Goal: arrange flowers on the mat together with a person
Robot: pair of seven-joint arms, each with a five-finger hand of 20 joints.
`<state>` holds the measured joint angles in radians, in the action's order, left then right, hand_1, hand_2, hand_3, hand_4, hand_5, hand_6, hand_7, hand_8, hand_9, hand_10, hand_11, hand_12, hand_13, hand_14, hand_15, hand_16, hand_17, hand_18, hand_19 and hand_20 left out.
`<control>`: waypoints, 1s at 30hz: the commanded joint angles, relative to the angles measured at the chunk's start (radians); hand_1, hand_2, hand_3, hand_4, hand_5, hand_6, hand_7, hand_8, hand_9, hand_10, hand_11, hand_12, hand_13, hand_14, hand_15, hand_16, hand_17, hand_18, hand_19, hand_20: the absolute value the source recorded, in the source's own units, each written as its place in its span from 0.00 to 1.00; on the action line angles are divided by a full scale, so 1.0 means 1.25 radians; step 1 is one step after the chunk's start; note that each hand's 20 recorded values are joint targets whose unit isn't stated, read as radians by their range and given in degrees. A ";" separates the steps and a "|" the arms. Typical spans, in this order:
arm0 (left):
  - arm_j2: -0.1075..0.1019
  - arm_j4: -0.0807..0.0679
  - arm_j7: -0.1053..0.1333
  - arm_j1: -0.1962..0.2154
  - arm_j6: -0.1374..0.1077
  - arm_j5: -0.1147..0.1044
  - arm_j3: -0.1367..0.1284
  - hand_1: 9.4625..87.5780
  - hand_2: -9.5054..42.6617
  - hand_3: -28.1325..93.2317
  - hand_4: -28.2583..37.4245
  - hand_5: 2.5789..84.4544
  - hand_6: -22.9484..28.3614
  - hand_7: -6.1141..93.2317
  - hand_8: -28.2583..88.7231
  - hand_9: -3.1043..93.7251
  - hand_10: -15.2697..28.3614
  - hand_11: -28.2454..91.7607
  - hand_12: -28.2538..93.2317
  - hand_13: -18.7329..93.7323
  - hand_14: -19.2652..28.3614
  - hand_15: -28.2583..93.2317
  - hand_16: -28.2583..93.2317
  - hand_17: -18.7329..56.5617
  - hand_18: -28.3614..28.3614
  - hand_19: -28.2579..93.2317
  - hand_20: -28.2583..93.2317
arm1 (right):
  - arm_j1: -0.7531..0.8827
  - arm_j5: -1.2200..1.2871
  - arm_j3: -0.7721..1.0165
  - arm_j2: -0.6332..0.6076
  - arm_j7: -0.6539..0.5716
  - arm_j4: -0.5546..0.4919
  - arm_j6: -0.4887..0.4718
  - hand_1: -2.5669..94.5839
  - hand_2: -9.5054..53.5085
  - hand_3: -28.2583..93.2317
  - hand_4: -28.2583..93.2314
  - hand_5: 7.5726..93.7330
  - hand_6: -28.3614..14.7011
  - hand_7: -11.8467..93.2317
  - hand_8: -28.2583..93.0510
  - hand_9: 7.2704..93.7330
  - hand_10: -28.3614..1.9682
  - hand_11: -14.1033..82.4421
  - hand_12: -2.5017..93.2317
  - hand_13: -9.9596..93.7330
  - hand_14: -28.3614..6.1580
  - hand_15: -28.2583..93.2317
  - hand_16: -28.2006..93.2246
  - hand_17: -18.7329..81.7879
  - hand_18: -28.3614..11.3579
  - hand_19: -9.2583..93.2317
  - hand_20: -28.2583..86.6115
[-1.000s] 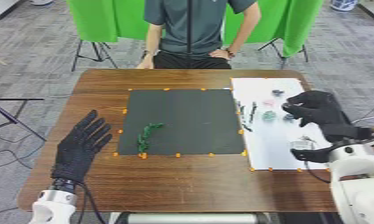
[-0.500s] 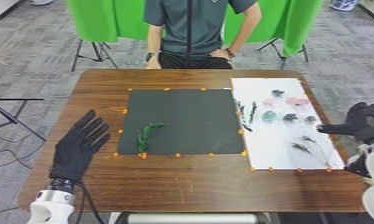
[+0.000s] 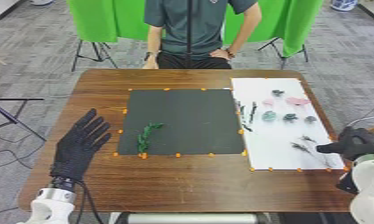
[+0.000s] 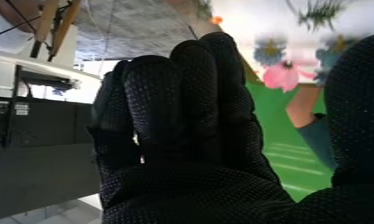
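My left hand (image 3: 82, 142) lies open over the table's left side, left of the dark mat (image 3: 183, 115). My right hand (image 3: 357, 143), its fingers curled and holding nothing, is at the right edge of the white board (image 3: 270, 137). In the right wrist view my hand (image 4: 183, 110) has bent fingers with the thumb apart. A green sprig (image 3: 146, 137) rests on the mat's lower left. The board bears pink flowers (image 3: 297, 101), a pale green bloom (image 3: 269, 116), dark blooms (image 3: 290, 117), thin green stems (image 3: 253, 112) and feathery sprigs (image 3: 301, 147). A pink flower (image 4: 279, 76) appears in the right wrist view.
Orange markers line the mat and the board. A person sits across the brown table (image 3: 183, 182), hands away from the flowers. A green cloth (image 3: 103, 22) hangs behind.
My right hand has moved from above the board's blooms out to its right edge and slightly down toward the near side. The left hand has stayed in place.
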<state>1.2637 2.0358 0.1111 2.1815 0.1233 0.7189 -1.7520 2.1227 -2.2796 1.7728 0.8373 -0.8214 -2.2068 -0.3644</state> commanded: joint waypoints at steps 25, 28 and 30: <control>0.001 -0.005 -0.007 0.007 0.003 0.001 0.008 0.25 0.13 0.79 0.06 0.33 0.49 0.27 0.15 0.30 0.61 0.38 0.37 0.36 0.67 0.42 0.25 0.11 0.86 0.59 0.32 | -0.063 -0.055 -0.134 -0.016 0.027 0.159 0.108 0.43 0.00 0.76 0.00 0.62 0.64 0.52 0.10 0.68 0.56 0.72 0.40 0.73 0.53 0.84 0.42 0.45 0.18 0.87 0.60; 0.002 -0.008 -0.010 0.004 0.005 0.002 0.008 0.25 0.13 0.79 0.06 0.33 0.49 0.27 0.15 0.30 0.61 0.38 0.37 0.36 0.67 0.42 0.26 0.11 0.86 0.59 0.32 | -0.067 -0.039 -0.138 -0.014 0.029 0.172 0.108 0.51 0.00 0.71 0.00 0.65 0.65 0.54 0.24 0.73 0.59 0.73 0.40 0.77 0.56 0.85 0.43 0.47 0.18 0.89 0.60; 0.002 -0.006 -0.008 0.007 0.005 0.002 0.009 0.25 0.13 0.79 0.06 0.33 0.49 0.27 0.15 0.30 0.61 0.38 0.37 0.36 0.67 0.42 0.25 0.11 0.86 0.59 0.32 | -0.061 -0.037 -0.132 -0.010 0.044 0.177 0.104 0.56 0.00 0.67 0.00 0.69 0.66 0.56 0.27 0.78 0.61 0.73 0.40 0.80 0.57 0.85 0.44 0.49 0.18 0.91 0.60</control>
<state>1.2628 2.0355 0.1108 2.1816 0.1275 0.7195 -1.7473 2.0294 -2.3474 1.6234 0.8214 -0.7988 -2.0299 -0.2384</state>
